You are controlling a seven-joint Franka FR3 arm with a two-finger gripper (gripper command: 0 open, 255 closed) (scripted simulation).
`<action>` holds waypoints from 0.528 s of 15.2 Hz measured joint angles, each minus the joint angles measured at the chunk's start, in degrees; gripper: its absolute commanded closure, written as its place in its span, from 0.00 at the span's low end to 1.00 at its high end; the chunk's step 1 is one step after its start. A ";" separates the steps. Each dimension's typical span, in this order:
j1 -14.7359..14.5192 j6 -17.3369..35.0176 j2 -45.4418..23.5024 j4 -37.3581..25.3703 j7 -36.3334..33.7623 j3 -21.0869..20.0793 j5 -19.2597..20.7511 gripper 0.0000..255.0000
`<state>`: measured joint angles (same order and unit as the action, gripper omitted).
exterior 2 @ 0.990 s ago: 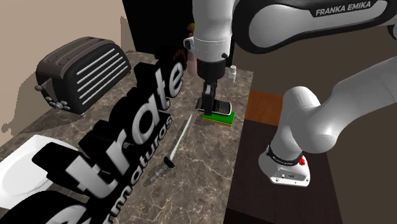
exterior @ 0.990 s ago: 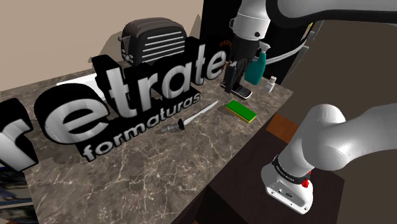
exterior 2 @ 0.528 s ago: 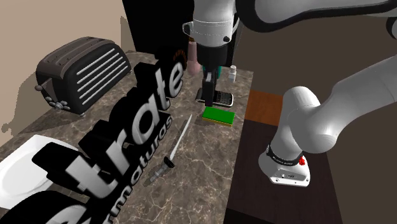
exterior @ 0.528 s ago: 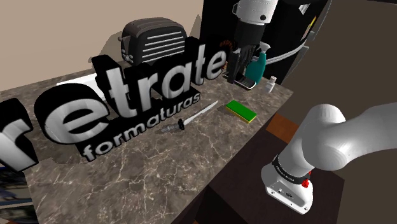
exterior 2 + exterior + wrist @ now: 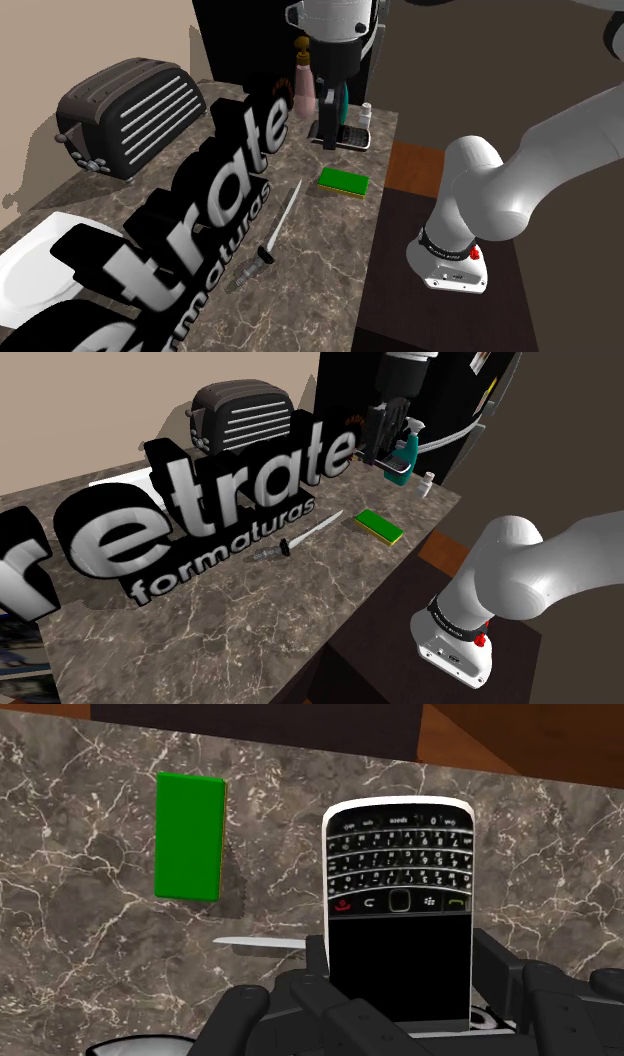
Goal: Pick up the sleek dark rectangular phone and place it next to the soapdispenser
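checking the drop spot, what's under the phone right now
Marbled counter, seen past the phone clasped in the tool; a knife tip pokes out beside it. The patch straight beneath is covered.

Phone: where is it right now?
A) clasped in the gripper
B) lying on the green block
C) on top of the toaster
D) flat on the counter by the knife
A: in the wrist view the phone sits clasped in the gripper, with the green block lying apart on the counter below.
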<state>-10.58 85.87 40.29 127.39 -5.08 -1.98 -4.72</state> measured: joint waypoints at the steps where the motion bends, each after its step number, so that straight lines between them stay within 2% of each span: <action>1: 0.00 -0.60 -0.24 -0.84 -0.04 0.02 0.01 1.00; 8: 0.01 -5.64 -2.50 -8.15 -0.40 0.13 0.10 1.00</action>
<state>-10.57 80.23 37.79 119.23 -5.49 -1.86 -4.62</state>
